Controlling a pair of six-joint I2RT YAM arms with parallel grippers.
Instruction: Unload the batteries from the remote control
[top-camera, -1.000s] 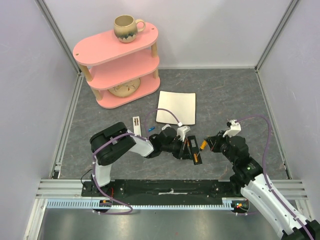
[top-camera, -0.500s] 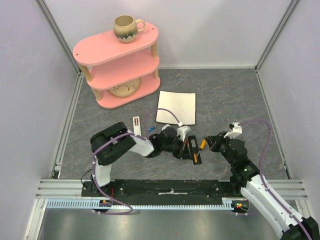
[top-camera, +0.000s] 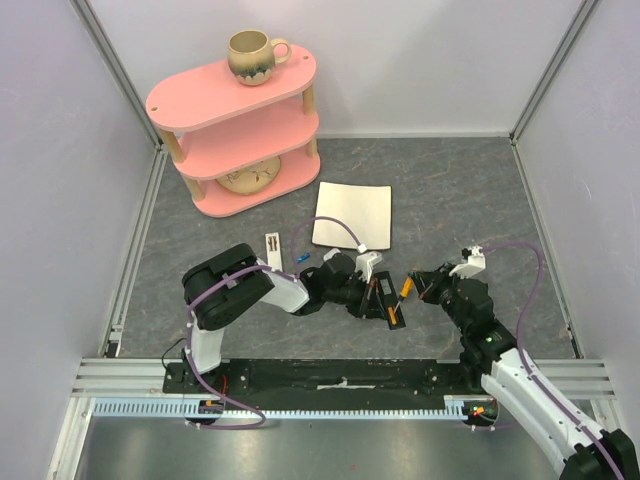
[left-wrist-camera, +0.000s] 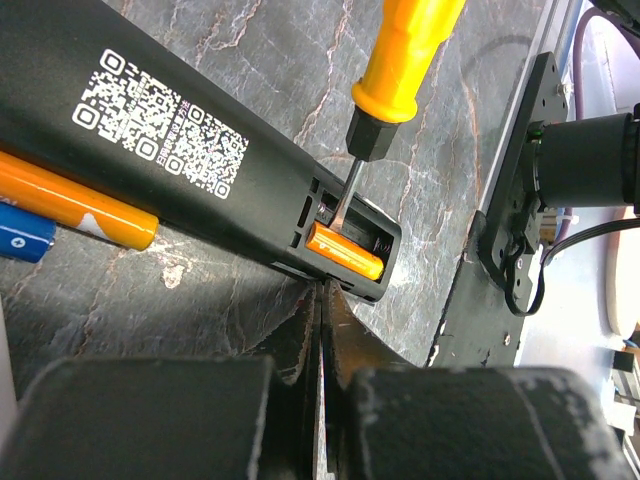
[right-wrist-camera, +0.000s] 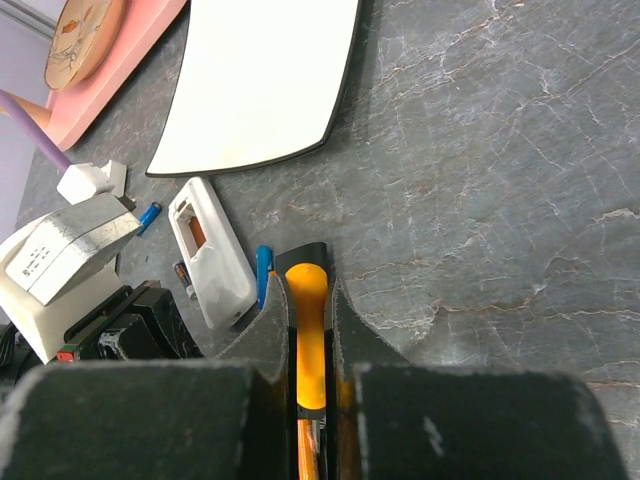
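Left wrist view gives the closest look at the job. The slim black plastic remote control (left-wrist-camera: 200, 170) lies back-up on the grey stone-patterned bench (left-wrist-camera: 450, 130). Its battery bay is open at the near end, and one small orange cylindrical battery (left-wrist-camera: 345, 251) sits in that bay. The thin metal shaft of the orange-handled screwdriver (left-wrist-camera: 405, 45) reaches in from the right, its tip down in the bay along the battery's right side.

The right tool (right-wrist-camera: 305, 300) is clamped on the screwdriver's handle. The left tool (left-wrist-camera: 320, 300) has its jaws drawn to a hairline gap, with the tips at the remote's left edge; whether they pinch anything I cannot tell. A loose orange cell (left-wrist-camera: 80, 205) and a loose blue cell (left-wrist-camera: 20, 235) lie on the bench beside the remote's left flank, toward its far end.

The step in hand, I judge, is levering the seated battery out of the bay. To do it well, the tip should get under the battery's curve rather than ride over it. A small, slow roll of the handle should then lift one end free. The left tool should bear on the remote so the body does not slide or tip under the prying. A hard flick could slip the tip off the round cell or shoot the battery across the bench.
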